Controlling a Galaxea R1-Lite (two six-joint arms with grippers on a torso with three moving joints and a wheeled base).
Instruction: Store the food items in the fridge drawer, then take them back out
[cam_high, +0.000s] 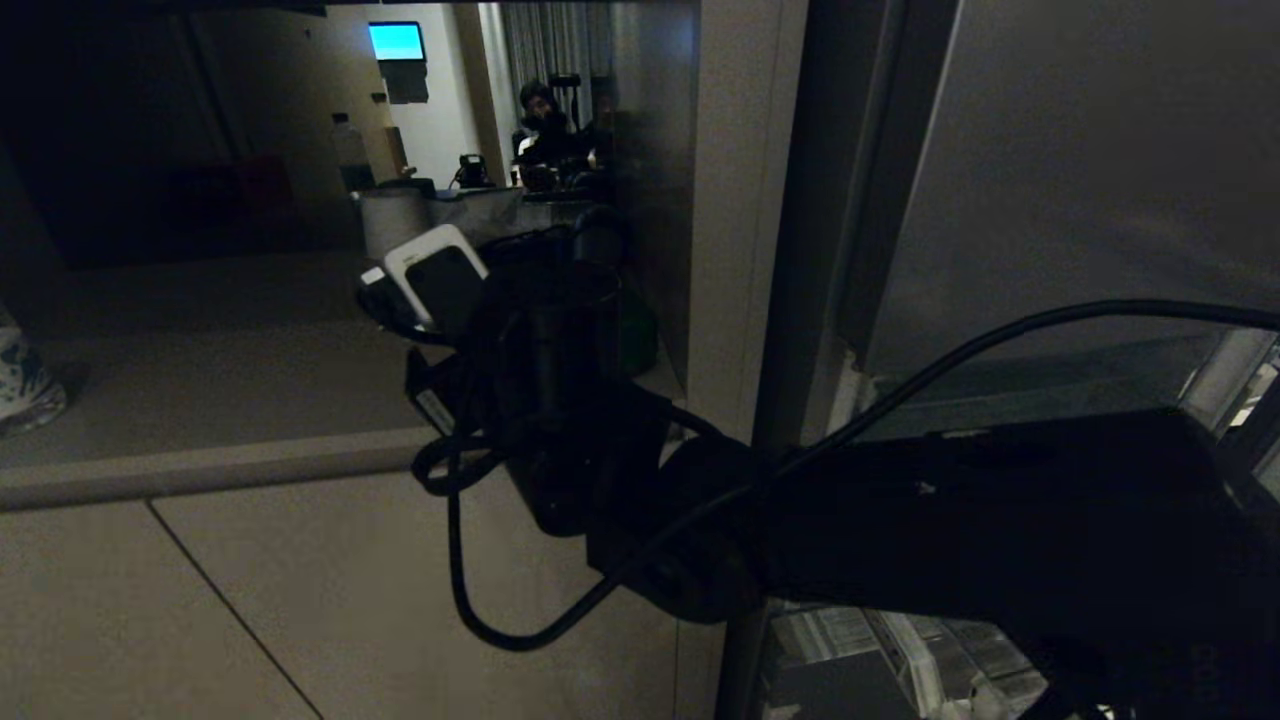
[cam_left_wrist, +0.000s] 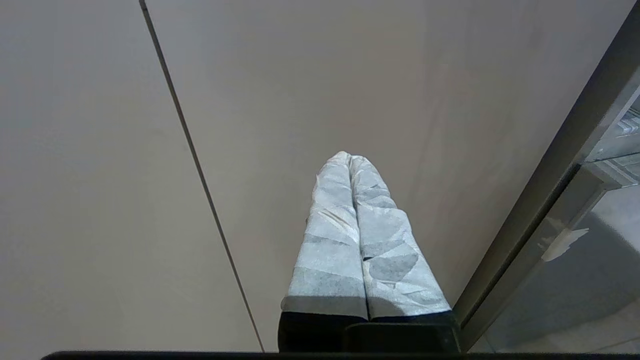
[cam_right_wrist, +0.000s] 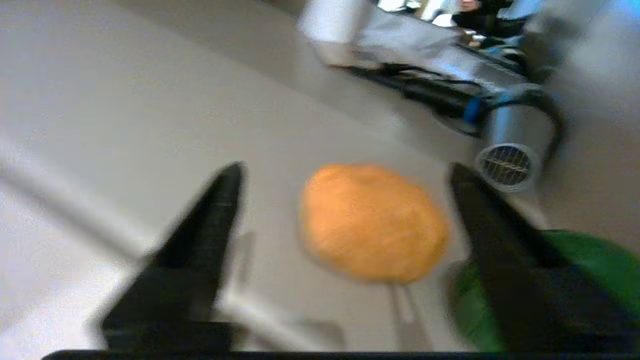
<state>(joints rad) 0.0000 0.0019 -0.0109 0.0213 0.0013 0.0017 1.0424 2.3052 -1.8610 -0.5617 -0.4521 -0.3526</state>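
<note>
The right pincer (cam_right_wrist: 345, 220) hangs wide open around a potato (cam_right_wrist: 372, 222) lying on the pale surface (cam_right_wrist: 125, 100); closing off-centre could roll it away. Left pincer (cam_left_wrist: 350, 165) shut, idle.

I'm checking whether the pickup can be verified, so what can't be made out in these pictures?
- Head view: the right gripper and the food are hidden behind the dark right arm.
- Right wrist view: motion blur leaves it unclear whether the right gripper touches the orange-tan lump; the green item is cut off by the edge.
- Left wrist view: the left gripper faces cabinet doors; the fridge drawer is cut off.
</note>
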